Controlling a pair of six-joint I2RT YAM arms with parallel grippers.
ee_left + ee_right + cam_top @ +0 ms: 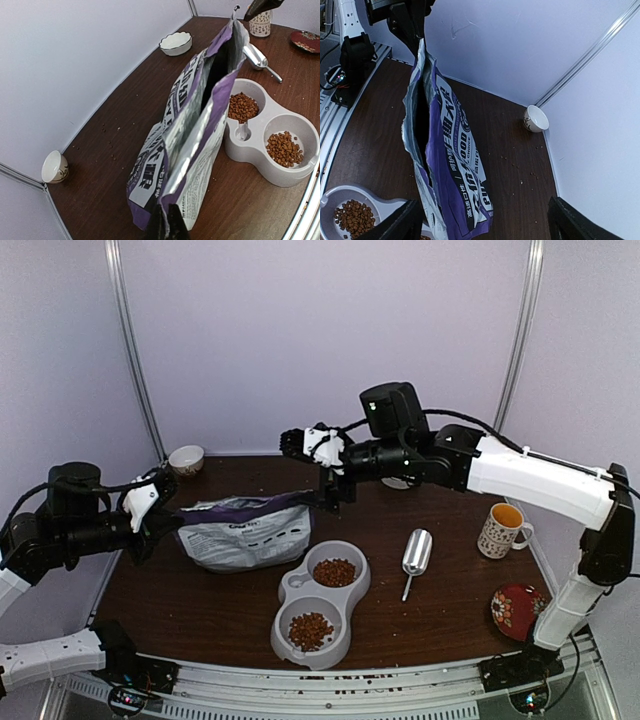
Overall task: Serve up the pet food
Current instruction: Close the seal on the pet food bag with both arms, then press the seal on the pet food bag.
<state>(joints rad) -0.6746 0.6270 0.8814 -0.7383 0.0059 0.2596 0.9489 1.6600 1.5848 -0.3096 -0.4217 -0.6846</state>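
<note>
- The bag (248, 530) is aligned lengthwise between both grippers, pinched only by the left gripper (166, 220).
- The right gripper (336, 492) is held spread; kibble (334, 572) lies nearer it.

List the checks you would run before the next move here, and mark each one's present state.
1. Left gripper shut on the bag: ok.
2. Right gripper shut on the bag: not ok, its fingers stand wide apart around the bag's end.
3. Bag mouth open: ok, a dark slit shows along its upper edge.
4. Pet food in both compartments of the double bowl: ok.
5. Pet food inside the bag: cannot tell.
6. Scoop lying apart from the bowl: ok.
</note>
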